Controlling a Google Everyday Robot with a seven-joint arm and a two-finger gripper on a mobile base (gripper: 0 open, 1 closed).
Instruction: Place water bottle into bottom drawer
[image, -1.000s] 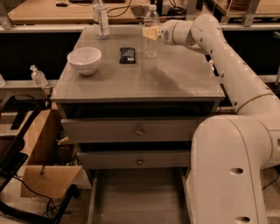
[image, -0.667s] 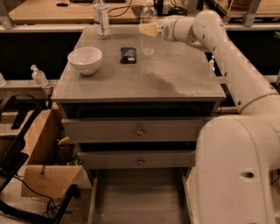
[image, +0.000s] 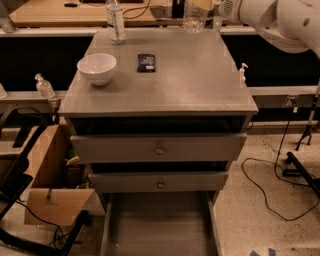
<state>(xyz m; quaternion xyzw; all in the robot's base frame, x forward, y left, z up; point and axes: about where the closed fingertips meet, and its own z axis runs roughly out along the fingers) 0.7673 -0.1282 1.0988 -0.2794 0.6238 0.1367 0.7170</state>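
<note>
One water bottle (image: 195, 19) hangs over the far right of the tabletop (image: 200, 80), gripped around its middle by the jaws of the gripper (image: 205, 4), so it can be carried; the bottom drawer (image: 159, 230) stands open on the near side.

Matt wood, clear plastic, glossy white.
Worktop (image: 190, 80) is showing matt grey wood; water bottle (image: 193, 20) is looking clear plastic, hand (image: 200, 4) at top edge gripping it, smooth white casing; bowl (image: 97, 67) is gleaming glossy; bottom drawer (image: 160, 225) is showing matt planks.
</note>
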